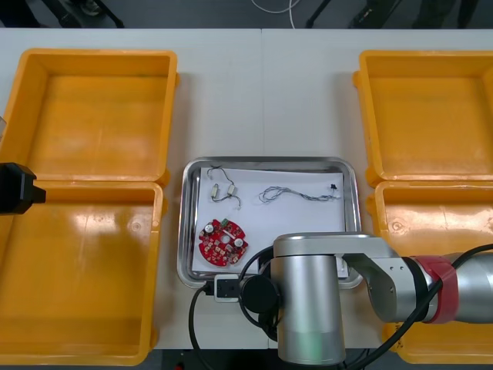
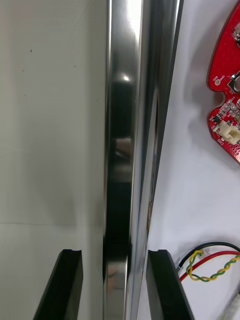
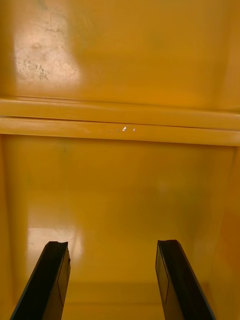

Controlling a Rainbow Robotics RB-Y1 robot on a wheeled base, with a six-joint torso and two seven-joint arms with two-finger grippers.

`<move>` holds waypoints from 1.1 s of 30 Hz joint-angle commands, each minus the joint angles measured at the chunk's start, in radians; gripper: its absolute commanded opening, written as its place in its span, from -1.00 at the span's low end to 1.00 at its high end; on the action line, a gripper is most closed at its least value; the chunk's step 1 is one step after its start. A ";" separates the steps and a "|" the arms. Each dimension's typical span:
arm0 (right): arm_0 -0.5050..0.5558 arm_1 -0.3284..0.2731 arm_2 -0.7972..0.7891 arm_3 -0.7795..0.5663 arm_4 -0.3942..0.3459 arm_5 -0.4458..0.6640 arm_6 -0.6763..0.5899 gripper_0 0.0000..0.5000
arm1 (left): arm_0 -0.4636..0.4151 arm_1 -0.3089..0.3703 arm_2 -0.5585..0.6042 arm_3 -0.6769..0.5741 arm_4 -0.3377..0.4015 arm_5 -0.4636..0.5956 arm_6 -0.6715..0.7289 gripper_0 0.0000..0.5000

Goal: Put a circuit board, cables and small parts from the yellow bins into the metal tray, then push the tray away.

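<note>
Straddling the rim of the shiny, white-lined metal tray (image 2: 120, 125), right tool (image 2: 115, 252) apart; left tool (image 3: 112, 244) apart.

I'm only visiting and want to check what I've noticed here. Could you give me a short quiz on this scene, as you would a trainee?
1. True or false: the round red circuit board lies outside the metal tray.
2. What runs between the right pincer's open fingers? A) a cable B) the tray's near rim C) nothing
3. Fill in: the left pincer hovers, fingers open, over a ____ bin.
Key: 1 false, it lies inside the tray; 2 B; 3 yellow.
</note>
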 commanded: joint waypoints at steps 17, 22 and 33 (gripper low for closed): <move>0.008 0.047 -0.010 0.014 0.027 -0.016 -0.036 -1.00 | 0.021 0.044 0.030 -0.029 0.007 0.006 -0.089 1.00; 0.008 0.047 -0.029 0.016 0.025 -0.016 -0.033 -1.00 | 0.021 0.044 0.030 -0.029 0.007 0.006 -0.089 1.00; -0.031 0.034 -0.049 0.016 0.027 -0.045 -0.036 -1.00 | 0.021 0.044 0.030 -0.029 0.007 0.006 -0.089 1.00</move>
